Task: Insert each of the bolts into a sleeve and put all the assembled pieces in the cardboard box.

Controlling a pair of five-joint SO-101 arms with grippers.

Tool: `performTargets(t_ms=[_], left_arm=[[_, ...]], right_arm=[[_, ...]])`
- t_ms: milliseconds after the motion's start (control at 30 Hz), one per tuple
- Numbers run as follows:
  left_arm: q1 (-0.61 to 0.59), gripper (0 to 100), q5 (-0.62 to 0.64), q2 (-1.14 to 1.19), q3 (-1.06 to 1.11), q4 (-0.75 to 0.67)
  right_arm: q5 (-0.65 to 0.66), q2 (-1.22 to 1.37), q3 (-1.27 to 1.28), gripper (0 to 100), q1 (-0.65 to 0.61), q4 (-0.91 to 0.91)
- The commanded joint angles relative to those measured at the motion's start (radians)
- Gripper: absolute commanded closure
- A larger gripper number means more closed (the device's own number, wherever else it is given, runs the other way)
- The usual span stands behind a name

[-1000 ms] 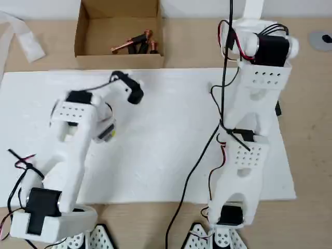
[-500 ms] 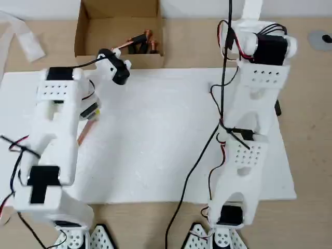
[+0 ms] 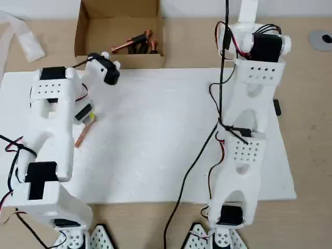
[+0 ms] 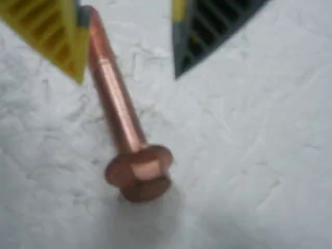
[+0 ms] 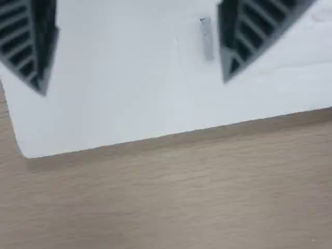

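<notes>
The cardboard box (image 3: 79, 36) at the back of the bench (image 3: 311, 114), left of centre, holds several assembled pieces (image 3: 136, 43), so the task looks nearly done. The right pincer (image 5: 134, 84) gapes wide and empty over the edge of the white sheet (image 3: 171, 145). The high view puts one loose bolt (image 3: 83, 134) on the sheet's left; the left wrist view adds the left pincer (image 4: 127, 75) wide astride it, not gripping.

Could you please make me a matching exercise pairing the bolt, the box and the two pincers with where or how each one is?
Things:
1. bolt
2. box
3. left pincer
4. right pincer

States:
A. holding assembled pieces
B. lying on the mat
C. open above the mat's edge
D. open over the bolt

Pairs: 1-B; 2-A; 3-D; 4-C
</notes>
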Motion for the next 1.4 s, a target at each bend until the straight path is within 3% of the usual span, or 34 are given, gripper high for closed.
performTargets(t_ms=[0, 233, 533, 733, 900, 1100, 1233, 1367], left_arm=[[-0.002, 87, 0.0, -0.004, 0.009, -0.002], [0.023, 87, 0.017, -0.002, 0.066, -0.012], [0.025, 88, 0.051, -0.002, 0.249, -0.244], [0.021, 88, 0.137, -0.002, 0.321, -0.414], [0.021, 88, 0.14, -0.002, 0.391, -0.488], [0.021, 89, 0.141, -0.002, 0.397, -0.486], [0.023, 99, 0.138, -0.002, 0.404, -0.483], [0.028, 99, 0.138, -0.002, 0.39, -0.417]], right_arm=[[-0.008, 0.002, -0.051, 75.2, 0.019, 0.012], [-0.008, 0.007, -0.051, 75.2, 0.015, 0.012], [-0.008, 0.007, -0.051, 75.2, 0.019, 0.012], [-0.008, 0.007, -0.051, 75.2, 0.018, 0.014], [-0.008, 0.007, -0.051, 75.2, 0.015, 0.014], [-0.009, 0.007, -0.051, 75.2, 0.015, 0.017], [-0.009, 0.005, -0.051, 75.2, 0.016, 0.018], [-0.008, 0.002, -0.051, 75.2, 0.019, 0.018]])
